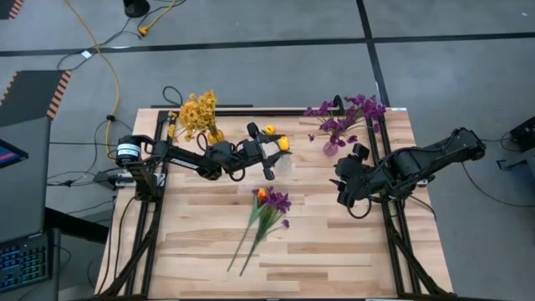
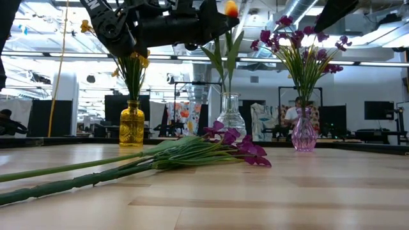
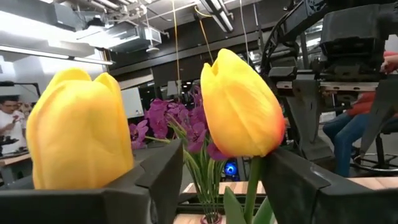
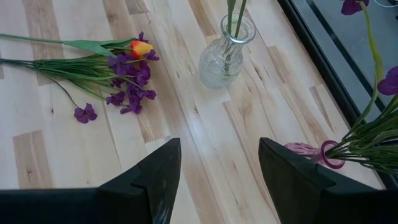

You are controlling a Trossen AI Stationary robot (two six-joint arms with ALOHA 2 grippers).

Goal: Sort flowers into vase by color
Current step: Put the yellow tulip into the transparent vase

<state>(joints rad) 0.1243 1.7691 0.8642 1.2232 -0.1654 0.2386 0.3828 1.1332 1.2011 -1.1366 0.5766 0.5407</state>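
Left wrist view: two yellow tulip buds close up, one [image 3: 241, 102] standing between my left gripper [image 3: 217, 186] fingers w/ its stem running down in the gap, the other [image 3: 79, 130] just outside the left-hand finger. Fingers stand apart from the stem, so left is released, not clamping (I can't tell if a pad brushes a leaf).

High view: left gripper [image 1: 274, 155] sits over the clear glass vase [image 1: 284, 160] at mid-back of the table; the tulip heads show orange-yellow right beside it. Stems are down in that vase per low view [image 2: 230, 118].

Handling, my guess: fake flowers, v. light, stems stiff-ish plastic but springy, heads soft. Long stems mean top-heavy in a vase, and glass vases could tip if a stem gets dragged. Best hold is mid-stem, below the head, across the stem, not on the bloom.

Left to sort: loose bunch on the table [image 1: 266, 209], near centre, purple blooms plus one orange tulip, stems trailing toward the front edge. Lies between both arms, apart from either.

Right gripper [image 1: 344, 191] hangs open beside the purple vase [image 1: 332, 148], waiting. Yellow clusters sit in the amber vase [image 2: 131, 124].
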